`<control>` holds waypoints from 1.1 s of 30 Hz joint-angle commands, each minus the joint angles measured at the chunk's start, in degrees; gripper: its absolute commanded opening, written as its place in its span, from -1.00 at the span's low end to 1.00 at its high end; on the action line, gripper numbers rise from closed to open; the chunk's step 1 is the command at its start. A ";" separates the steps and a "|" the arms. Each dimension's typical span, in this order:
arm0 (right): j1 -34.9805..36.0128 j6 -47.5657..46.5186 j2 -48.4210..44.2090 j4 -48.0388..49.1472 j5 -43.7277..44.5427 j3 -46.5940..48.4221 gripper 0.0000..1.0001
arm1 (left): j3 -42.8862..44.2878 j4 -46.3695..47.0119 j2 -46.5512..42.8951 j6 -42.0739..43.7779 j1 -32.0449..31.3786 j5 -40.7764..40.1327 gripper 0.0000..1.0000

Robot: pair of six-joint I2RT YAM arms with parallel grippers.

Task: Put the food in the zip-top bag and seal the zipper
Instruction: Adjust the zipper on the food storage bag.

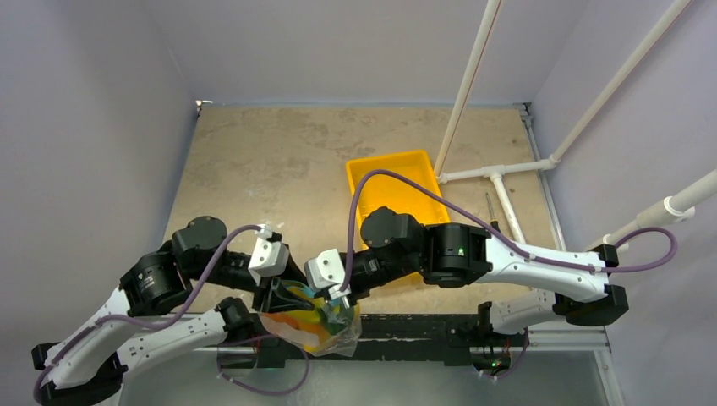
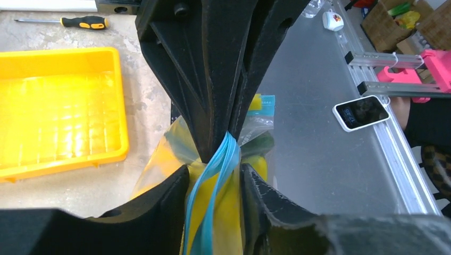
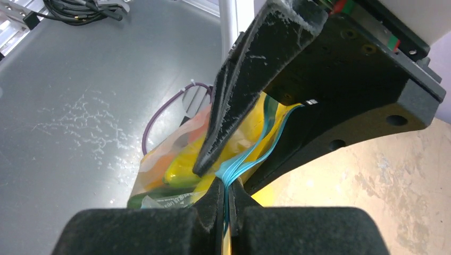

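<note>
The zip-top bag [image 1: 314, 326] hangs at the table's near edge, between both grippers. The food shows through it as yellow, orange and green toy fruits [image 3: 178, 171]. The teal-blue zipper [image 2: 219, 162] is bunched into a narrow band. My right gripper [image 3: 228, 187] is shut on the zipper; in the left wrist view it [image 2: 218, 142] pinches the band from above. My left gripper [image 2: 215, 178] is partly open and closing around the bag's mouth, the zipper running between its fingers [image 2: 159, 202]. In the top view the left gripper [image 1: 283, 296] and the right gripper [image 1: 338, 296] nearly touch.
The yellow tray [image 1: 393, 173] stands empty behind the right arm. A screwdriver [image 2: 85, 22] lies beyond it. White pipes [image 1: 499, 173] run along the right side. A phone [image 2: 360, 112] lies on the grey metal surface below the table's edge.
</note>
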 commanded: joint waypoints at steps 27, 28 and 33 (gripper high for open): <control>0.20 20.01 -24.44 29.86 20.10 -19.77 0.08 | 1.67 1.86 -1.11 -2.91 -1.43 -18.96 -1.00; 0.18 20.84 -25.07 30.83 20.15 -20.98 0.08 | 1.95 2.06 -1.57 -3.32 -1.43 -19.75 -1.00; 0.18 26.33 -27.49 36.37 22.53 -26.78 0.09 | 2.56 4.37 -3.89 -5.03 -1.43 -23.85 -1.00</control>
